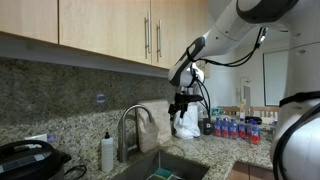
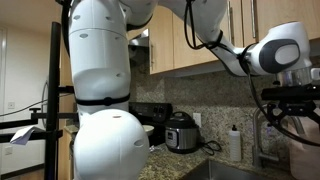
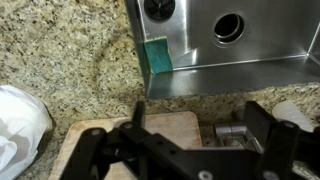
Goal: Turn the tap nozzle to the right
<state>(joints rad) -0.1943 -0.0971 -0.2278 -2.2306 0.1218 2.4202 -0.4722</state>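
Granite counter runs under wooden cabinets. Above it hangs the claw, fingers spread wide and holding nothing. A white bag sits just below it. Left of that, well apart from the claw, the tap arches over the steel sink. A green sponge lies at the sink's edge, and a soap bottle stands left of the tap.

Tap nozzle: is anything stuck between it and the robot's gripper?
Nothing visible. In an exterior view the open gripper hangs in the air beside the tap nozzle. The white bag lies lower, under the gripper, and the soap bottle stands on the tap's far side.
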